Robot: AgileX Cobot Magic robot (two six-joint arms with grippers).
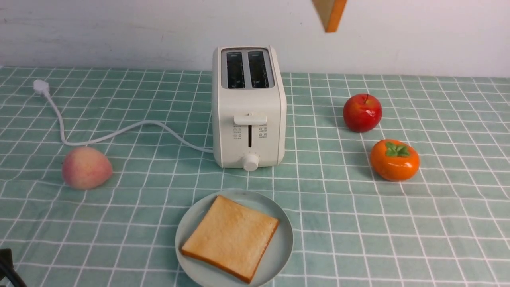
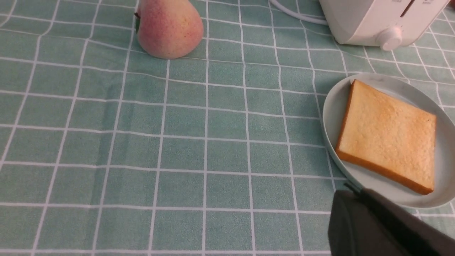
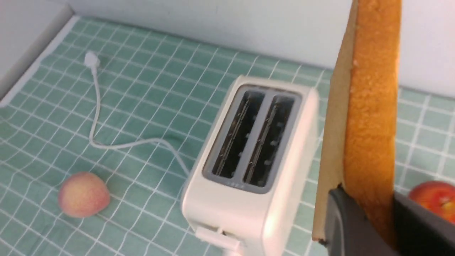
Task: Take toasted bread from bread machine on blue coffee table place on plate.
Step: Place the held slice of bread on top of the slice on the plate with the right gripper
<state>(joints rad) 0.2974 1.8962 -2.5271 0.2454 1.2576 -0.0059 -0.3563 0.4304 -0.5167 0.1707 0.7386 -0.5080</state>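
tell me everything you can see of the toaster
The toaster is a cream-white, smooth plastic-looking box standing upright on the checked teal cloth, behind the plate. Its two grey-rimmed top slots are both empty. The front has a raised lever, printed icons and a round knob. Its white cord lies loose, plug unconnected.

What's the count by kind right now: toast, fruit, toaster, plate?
Toast: 2, plate slice and held slice
Fruit: 3, peach, apple, persimmon
Toaster: 1
Plate: 1
Total: 7
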